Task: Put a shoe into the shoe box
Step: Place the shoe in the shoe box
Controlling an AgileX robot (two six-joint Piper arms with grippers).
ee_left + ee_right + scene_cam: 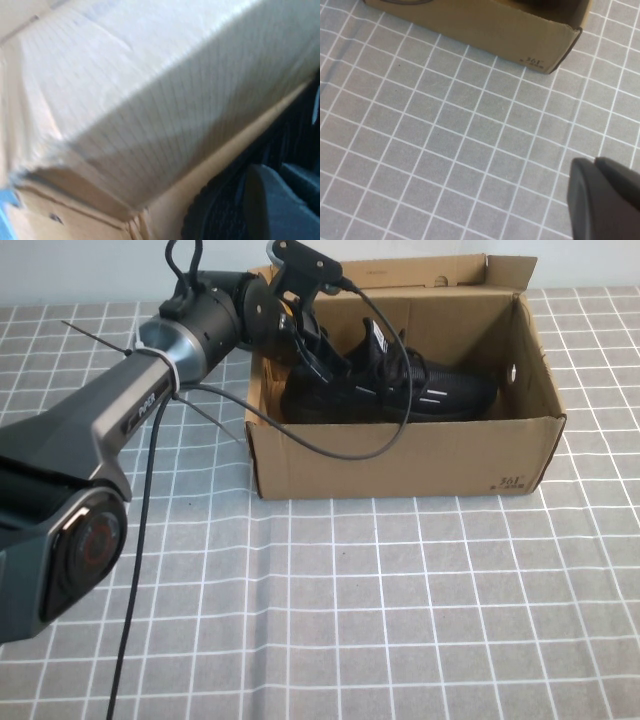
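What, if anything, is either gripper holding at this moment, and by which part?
Cannot be told. The left gripper is down inside the shoe box at the heel end of the shoe, its grip hidden. The right gripper hangs over bare tablecloth, holding nothing.

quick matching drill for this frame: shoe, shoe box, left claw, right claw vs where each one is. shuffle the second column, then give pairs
Column 1:
1. shoe
2. shoe box
3. left claw
4. right claw

Column 2:
A. standing on the grid-pattern cloth, lid flap open at the back
B. out of the high view, above bare cloth in front of the box's printed corner
C. lying inside the box, toe toward the robot's right
D. reaching down into the box at the heel end of the shoe

Pairs: 1-C, 2-A, 3-D, 4-B
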